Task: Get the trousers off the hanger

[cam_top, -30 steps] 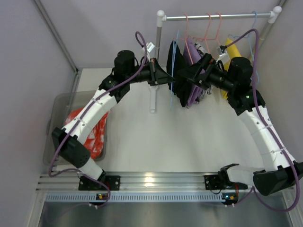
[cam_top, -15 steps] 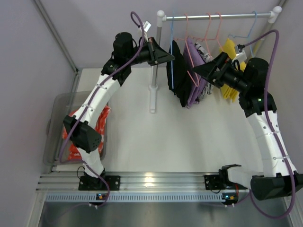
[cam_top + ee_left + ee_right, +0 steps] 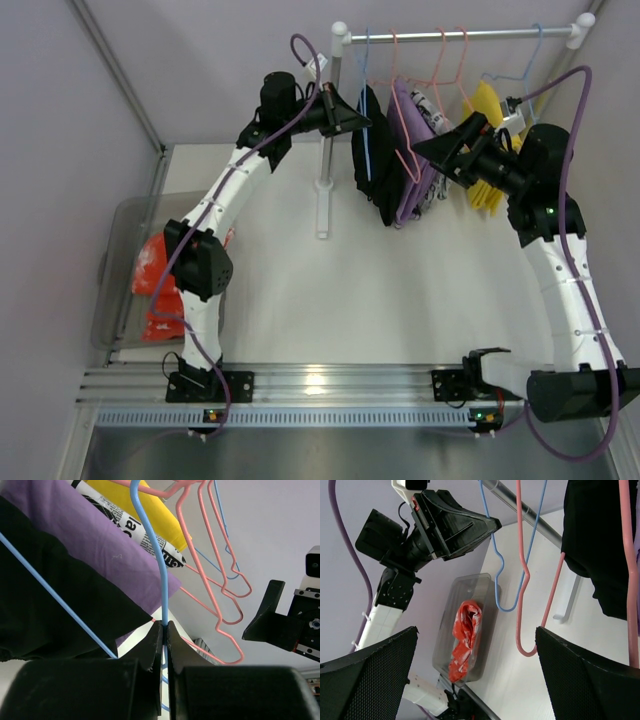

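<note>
One-handed: pinching the hanger (image 3: 159,560) w/ the left gripper (image 3: 164,626), fingers clenched flat on the thin blue wire, w/ that wire leaving the tips toward 12 o'clock in left wrist view; reaching up beside the rail (image 3: 460,35) at abt 11 o'clock of the table (image 3: 330,300) in top view, just left of the black garment (image 3: 380,185); tracing the same blue wire down from the rail across the front of the black cloth.

Holding the right gripper (image 3: 428,150) released, fingers spread wide w/ nothing between them; hovering it at abt 1 o'clock of the table, tips pointing toward 9 o'clock, close by the purple garment (image 3: 405,115) and the pink hangers (image 3: 520,530); touching them or not, cannot tell; seeing one of its black fingers at 3 o'clock of left wrist view, apart from the wire.

Finding the trousers (image 3: 465,640) off the hanger, lying crumpled and orange-red in the clear bin (image 3: 118,225) at 9 o'clock of the table, well apart from the rail and from both grippers; showing only in part behind the left arm's elbow in top view, showing plainly thru the bin wall in right wrist view.

Noting, farther toward 3 o'clock along the rail, a newsprint-patterned cloth (image 3: 127,525) and the yellow cloth (image 3: 487,105), hanging side by side beyond the purple one.
</note>
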Controlling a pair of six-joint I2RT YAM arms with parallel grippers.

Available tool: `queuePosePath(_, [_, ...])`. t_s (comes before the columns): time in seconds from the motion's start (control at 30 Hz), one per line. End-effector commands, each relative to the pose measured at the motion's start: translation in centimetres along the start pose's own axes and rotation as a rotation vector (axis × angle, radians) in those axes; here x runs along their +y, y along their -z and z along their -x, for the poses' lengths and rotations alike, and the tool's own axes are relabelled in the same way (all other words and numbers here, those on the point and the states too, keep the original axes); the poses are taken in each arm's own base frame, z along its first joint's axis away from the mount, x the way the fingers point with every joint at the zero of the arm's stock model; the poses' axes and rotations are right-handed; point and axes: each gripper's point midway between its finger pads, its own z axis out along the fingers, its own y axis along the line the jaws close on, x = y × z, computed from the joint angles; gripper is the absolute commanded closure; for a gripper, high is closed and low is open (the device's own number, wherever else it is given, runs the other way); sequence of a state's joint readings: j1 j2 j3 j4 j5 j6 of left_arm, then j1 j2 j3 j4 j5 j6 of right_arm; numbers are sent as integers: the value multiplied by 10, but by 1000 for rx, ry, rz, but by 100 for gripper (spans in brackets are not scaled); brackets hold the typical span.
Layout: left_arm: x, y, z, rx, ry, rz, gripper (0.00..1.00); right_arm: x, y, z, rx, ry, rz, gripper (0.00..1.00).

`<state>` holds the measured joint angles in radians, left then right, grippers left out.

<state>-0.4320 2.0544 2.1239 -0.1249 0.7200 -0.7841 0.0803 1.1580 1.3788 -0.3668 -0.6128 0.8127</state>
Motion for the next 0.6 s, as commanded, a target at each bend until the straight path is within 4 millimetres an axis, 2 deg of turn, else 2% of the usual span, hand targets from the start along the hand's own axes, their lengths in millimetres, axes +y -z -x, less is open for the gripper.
queuePosePath(0.0, [-20,9,24,-66,-56,-61,100,8,11,6,-27,26,25,0])
queuePosePath(0.13, [-21,14,22,-66,-63,-51,100,6,13,4,-30,28,23,0])
queuePosePath(0.17, [-25,16,22,-65,-64,-52,95,5,13,4,-32,31,21,1])
queuePosePath(0.27, [-32,22,25,-74,-96,-45,69,3,15,3,-38,47,13,1])
queuePosePath(0.3, [-33,24,24,-70,-104,-38,47,3,17,2,-41,59,14,1])
queuePosePath(0.4, [-39,33,24,-75,-128,-13,15,1,22,3,-56,101,0,0])
queuePosePath(0.43, [-40,36,24,-75,-133,-4,2,-2,23,3,-59,107,-13,0])
queuePosePath(0.47, [-50,44,27,-88,-153,-3,1,-1,27,4,-71,121,-18,1])
queuePosePath(0.5, [-47,48,23,-79,-160,19,1,-4,28,4,-74,137,-27,0])
queuePosePath(0.53, [-60,58,24,-90,-180,20,1,-8,31,5,-81,146,-39,0])
queuePosePath(0.57, [-62,62,23,-91,-189,31,1,-10,33,6,-91,159,-51,1])
